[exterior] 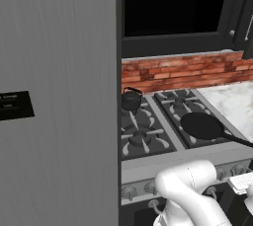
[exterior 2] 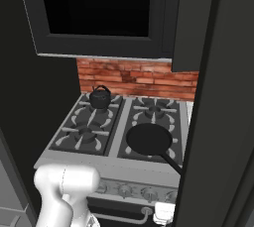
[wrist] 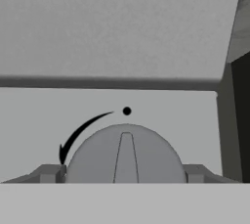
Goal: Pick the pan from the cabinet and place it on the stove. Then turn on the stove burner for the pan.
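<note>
The black pan (exterior: 201, 125) (exterior 2: 149, 139) lies flat on the front right grate of the stove (exterior: 148, 158) (exterior 2: 74, 164), its thin handle pointing out over the front right corner. The dark microwave (exterior: 173, 42) (exterior 2: 99, 47) above the stove stands closed with a black glass front. My gripper (exterior: 242, 183) (exterior 2: 163, 213) (wrist: 124, 174) is low against the stove's front, at the right end of the knob row. In the hand view a round grey knob (wrist: 126, 154) fills the gap between the two spread fingertips (wrist: 49, 174), its pointer aimed at a black dot above it.
A small black kettle (exterior: 131, 99) (exterior 2: 100, 97) sits on the back left burner. A tall grey panel (exterior: 54, 96) with a black label rises on the left. A marble counter (exterior: 232, 101) adjoins the stove's right side, with a brick wall (exterior: 183, 72) behind. A dark open door (exterior 2: 218, 97) looms at right.
</note>
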